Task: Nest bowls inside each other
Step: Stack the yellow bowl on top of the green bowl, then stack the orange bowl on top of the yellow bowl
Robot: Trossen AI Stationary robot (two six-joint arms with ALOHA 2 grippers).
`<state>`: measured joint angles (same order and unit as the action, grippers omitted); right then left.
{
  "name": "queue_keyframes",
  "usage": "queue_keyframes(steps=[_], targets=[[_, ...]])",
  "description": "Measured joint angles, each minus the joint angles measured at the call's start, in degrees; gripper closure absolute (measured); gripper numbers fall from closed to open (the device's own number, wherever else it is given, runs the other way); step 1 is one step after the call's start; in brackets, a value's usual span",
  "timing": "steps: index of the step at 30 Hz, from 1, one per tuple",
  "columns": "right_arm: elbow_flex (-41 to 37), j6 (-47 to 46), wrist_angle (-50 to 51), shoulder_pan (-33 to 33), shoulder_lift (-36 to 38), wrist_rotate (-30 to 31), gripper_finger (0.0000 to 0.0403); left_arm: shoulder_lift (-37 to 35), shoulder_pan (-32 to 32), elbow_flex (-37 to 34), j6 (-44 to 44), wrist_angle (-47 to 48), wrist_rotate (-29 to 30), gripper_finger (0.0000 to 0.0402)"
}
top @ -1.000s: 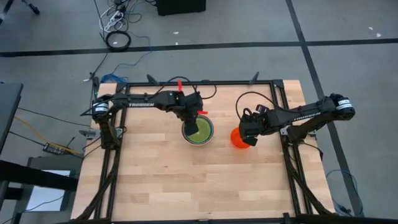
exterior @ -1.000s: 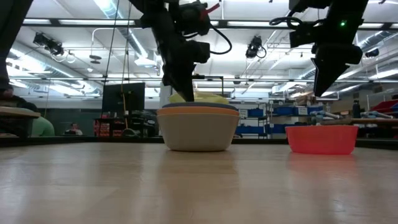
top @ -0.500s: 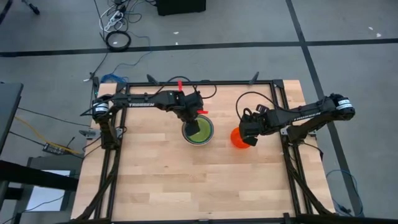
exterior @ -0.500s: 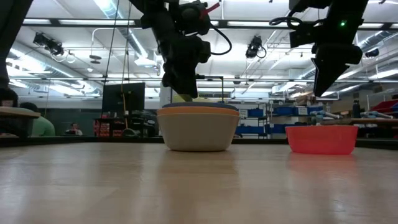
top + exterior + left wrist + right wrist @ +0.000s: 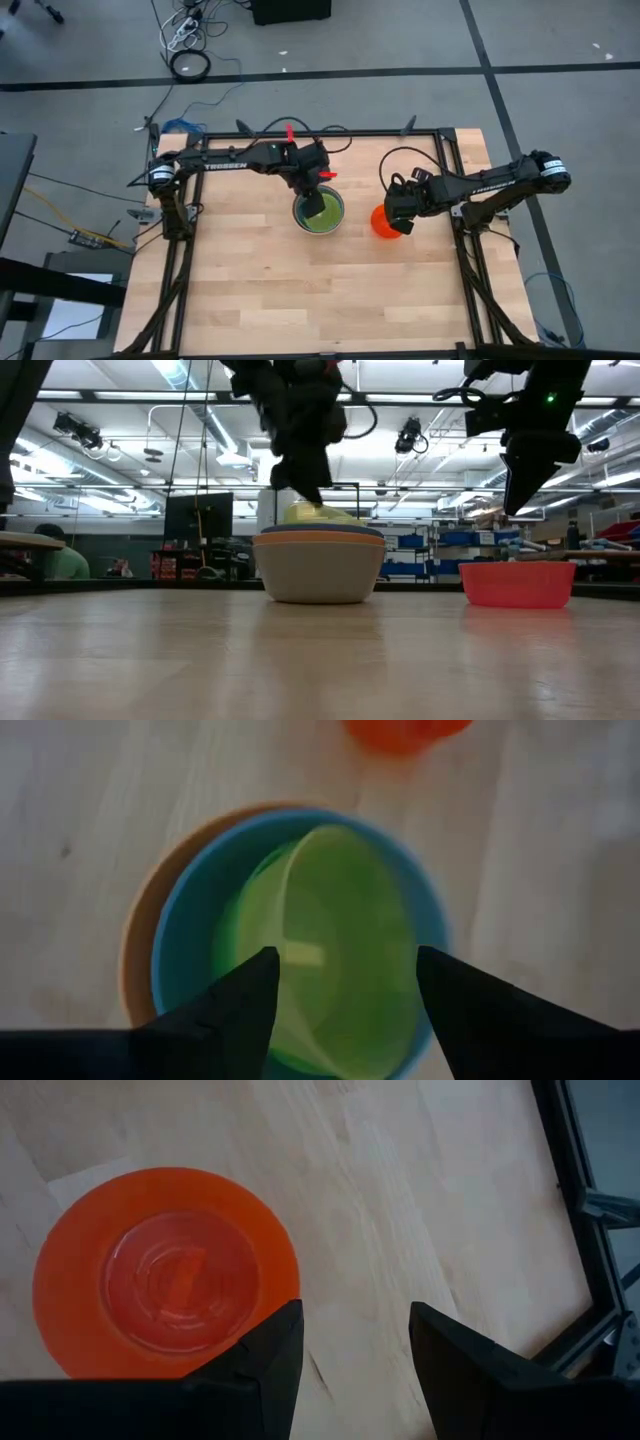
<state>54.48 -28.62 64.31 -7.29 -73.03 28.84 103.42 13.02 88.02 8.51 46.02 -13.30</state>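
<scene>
A stack of bowls stands mid-table: a grey bowl point(image 5: 318, 572) outermost, an orange rim point(image 5: 134, 952), then a blue bowl point(image 5: 182, 952). A green bowl point(image 5: 345, 935) lies inside the blue one, and its rim point(image 5: 318, 515) shows above the stack. My left gripper point(image 5: 345, 982) hangs open just above the green bowl point(image 5: 320, 214), its fingers clear of it. A red bowl point(image 5: 384, 222) sits on the wood to the right of the stack. My right gripper point(image 5: 355, 1330) hovers open over that bowl's point(image 5: 165, 1280) right rim, touching nothing.
The table's black frame rail point(image 5: 600, 1210) runs close to the right of the red bowl, and the far rail point(image 5: 350, 133) lies behind the stack. The near half of the wooden table top point(image 5: 320, 300) is bare wood.
My left gripper has opened, let go of the green bowl and risen a little above the stack. The green bowl stays inside the blue one.
</scene>
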Motion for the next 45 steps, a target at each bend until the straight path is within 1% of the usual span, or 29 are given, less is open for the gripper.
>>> queue_keyframes(steps=[7,13,15,17,19,21,24,29,35,39,45], targets=[[0.0,0.2,0.02,0.68,0.0,0.0,0.0233,-0.11,-0.02,8.91,3.77,5.41,-0.09,0.0156],[0.0,0.17,1.21,0.69,0.0,-0.53,0.0233,-0.11,-0.32,11.95,1.83,8.81,0.48,0.0156],[-0.07,-0.25,2.39,0.92,0.0,-1.83,0.0233,-0.11,-0.84,11.97,-0.68,11.78,2.85,0.0156],[-0.77,-1.28,2.34,1.41,0.0,-3.67,0.0233,-0.1,-1.77,11.97,-2.37,16.06,7.62,0.0156],[-1.76,-1.91,1.16,2.19,0.0,-7.11,0.0233,-0.09,-2.72,11.97,-2.22,19.87,12.93,0.0156],[-3.25,-2.25,-1.83,3.03,0.0,-9.87,0.0232,-0.09,-3.58,11.97,-1.46,22.42,17.05,0.0156],[-5.5,-2.23,-4.74,4.55,-0.01,-10.2,0.0232,-0.09,-4.9,11.97,-0.5,24.5,20.64,0.0157],[-8.23,-1.7,-11.18,8.71,-0.02,-14.63,0.0225,-0.09,-6.95,11.97,-0.4,26.1,20.72,0.0157],[-8.96,-0.03,-12.98,12.38,-0.02,-15.07,0.0212,-0.07,-8.04,11.95,0.56,26.18,20.92,0.0156],[-8.96,0.32,-13.72,13.88,-0.02,-16.6,0.0209,-0.07,-8.31,11.94,0.94,26.17,21.08,0.0156],[-8.98,0.44,-15.92,14.08,-1.56,-18.23,0.021,-0.07,-8.26,11.94,1.18,26.35,21.64,0.0156]])
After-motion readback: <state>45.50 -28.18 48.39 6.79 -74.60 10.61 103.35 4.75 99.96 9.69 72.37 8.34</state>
